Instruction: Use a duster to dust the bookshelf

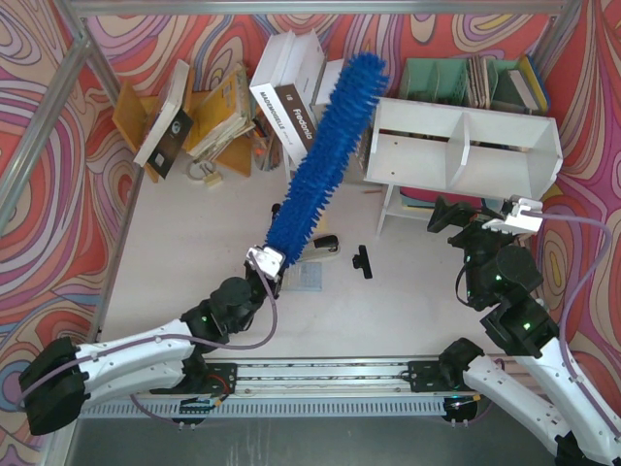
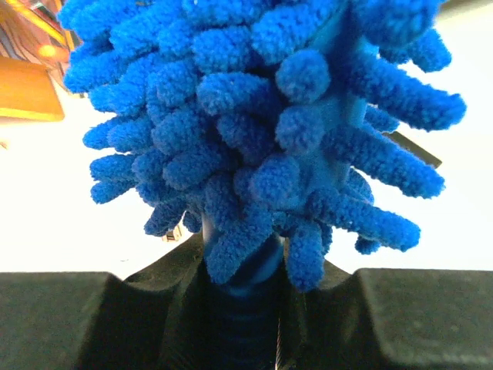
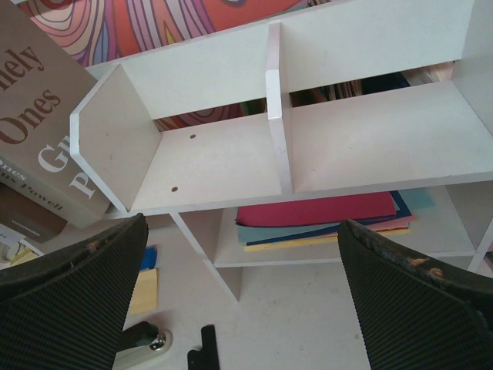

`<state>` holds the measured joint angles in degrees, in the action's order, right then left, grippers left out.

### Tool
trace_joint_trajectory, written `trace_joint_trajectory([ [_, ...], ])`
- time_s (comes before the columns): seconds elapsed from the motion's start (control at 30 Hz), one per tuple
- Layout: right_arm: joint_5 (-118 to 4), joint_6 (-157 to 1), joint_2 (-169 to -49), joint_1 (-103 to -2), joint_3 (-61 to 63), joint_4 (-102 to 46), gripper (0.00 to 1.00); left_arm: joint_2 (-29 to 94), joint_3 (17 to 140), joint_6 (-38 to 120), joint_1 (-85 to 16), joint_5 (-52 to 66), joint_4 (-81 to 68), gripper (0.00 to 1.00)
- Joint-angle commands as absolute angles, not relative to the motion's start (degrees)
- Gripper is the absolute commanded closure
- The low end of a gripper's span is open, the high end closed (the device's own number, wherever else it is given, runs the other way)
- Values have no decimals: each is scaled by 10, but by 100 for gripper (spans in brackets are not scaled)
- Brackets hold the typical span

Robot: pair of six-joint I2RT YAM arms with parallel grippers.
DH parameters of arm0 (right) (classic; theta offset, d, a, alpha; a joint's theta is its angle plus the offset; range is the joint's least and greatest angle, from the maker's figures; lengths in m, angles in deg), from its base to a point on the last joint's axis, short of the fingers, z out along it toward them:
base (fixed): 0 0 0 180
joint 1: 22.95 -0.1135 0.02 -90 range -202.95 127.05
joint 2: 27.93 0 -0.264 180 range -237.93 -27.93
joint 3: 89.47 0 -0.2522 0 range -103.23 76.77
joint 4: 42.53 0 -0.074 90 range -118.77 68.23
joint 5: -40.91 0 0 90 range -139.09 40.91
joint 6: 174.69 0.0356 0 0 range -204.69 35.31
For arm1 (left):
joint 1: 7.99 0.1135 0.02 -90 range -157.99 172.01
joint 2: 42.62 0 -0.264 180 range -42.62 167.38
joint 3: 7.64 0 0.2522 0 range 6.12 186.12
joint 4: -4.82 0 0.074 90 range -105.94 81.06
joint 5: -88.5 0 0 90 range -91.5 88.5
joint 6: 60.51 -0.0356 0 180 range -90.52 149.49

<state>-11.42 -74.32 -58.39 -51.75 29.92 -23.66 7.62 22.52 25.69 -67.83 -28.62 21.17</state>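
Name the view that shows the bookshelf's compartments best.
Right wrist: the bookshelf fills the frame, both compartments facing the camera. Top external shows it whole but small, from above. Left wrist shows mostly the duster, no shelf.

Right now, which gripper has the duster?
The left gripper, shut on the handle end of the duster. The right gripper is open and empty, facing the bookshelf.

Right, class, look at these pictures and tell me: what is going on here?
The left gripper grips the duster by its handle, fluffy head raised beside the left end of the white bookshelf; contact cannot be told. The right gripper hangs open and empty in front of the shelf.
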Motion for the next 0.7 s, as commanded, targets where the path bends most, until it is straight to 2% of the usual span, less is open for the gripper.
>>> trace_joint_trajectory([
  [0.0, -106, -744, -581, -515, 301, -235, 1, 69, 236, 254, -668, -296, 211, 100],
  [0.43, -104, -746, -581, -515, 301, -235, 1, 164, 190, 320, -667, -282, 272, 100],
  [0.67, -101, -747, -577, -515, 301, -234, 1, 207, 211, 365, -669, -264, 211, 100],
])
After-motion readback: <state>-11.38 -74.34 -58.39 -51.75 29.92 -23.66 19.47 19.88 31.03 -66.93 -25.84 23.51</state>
